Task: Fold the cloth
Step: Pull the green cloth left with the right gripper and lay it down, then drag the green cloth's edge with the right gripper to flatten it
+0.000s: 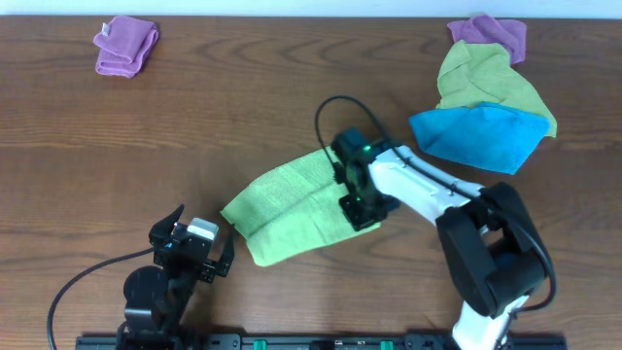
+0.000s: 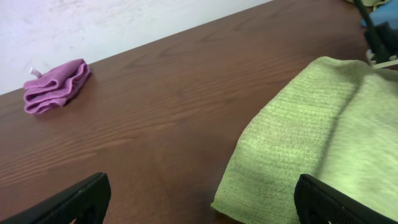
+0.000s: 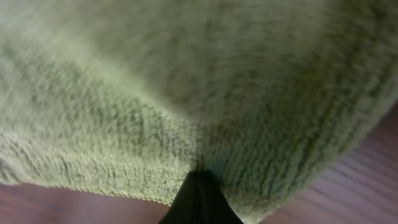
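Green cloth point(image 3: 199, 81) pinched in right gripper point(image 3: 199, 179) hides most of its fingers point(image 3: 199, 204).

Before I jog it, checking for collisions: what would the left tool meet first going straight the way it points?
Likely the bare wooden table, just beside the near corner of the green cloth. Depth is unclear, so the open left tool might catch the cloth first.

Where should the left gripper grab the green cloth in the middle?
Grip the green cloth at its left corner, sliding in low from the left. That corner lies flat on the table and nearest the open left gripper; the right gripper seems to pinch the far end.
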Motion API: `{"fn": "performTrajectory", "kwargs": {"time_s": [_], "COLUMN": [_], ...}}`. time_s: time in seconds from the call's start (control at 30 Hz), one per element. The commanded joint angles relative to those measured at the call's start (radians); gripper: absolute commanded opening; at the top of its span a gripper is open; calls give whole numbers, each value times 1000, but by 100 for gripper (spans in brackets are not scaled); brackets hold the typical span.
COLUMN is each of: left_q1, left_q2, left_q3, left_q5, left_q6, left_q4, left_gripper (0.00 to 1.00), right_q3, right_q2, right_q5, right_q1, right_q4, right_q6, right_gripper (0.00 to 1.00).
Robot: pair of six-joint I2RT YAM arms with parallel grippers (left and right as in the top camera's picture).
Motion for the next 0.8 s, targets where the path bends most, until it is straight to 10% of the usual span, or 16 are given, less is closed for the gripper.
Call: {"fn": "performTrajectory", "kwargs": {"time_s": [0.0,0.77], "left_q1": [-3,-3], "left_q2": [-6,-6], "left_q3": [-20,-20], "left_q5": [-3,-3], "left_q6": [6,6], "left_q4": [-7,-7], "left_gripper": [95,95], "right_q3": [-41,29], "right_q2": [43,-102], "right_q5": [49,53], "right_q1": [-47,-75], "right_q4": [-35,-318], "right_q6": [13,99], "right_gripper": [2,2]}}
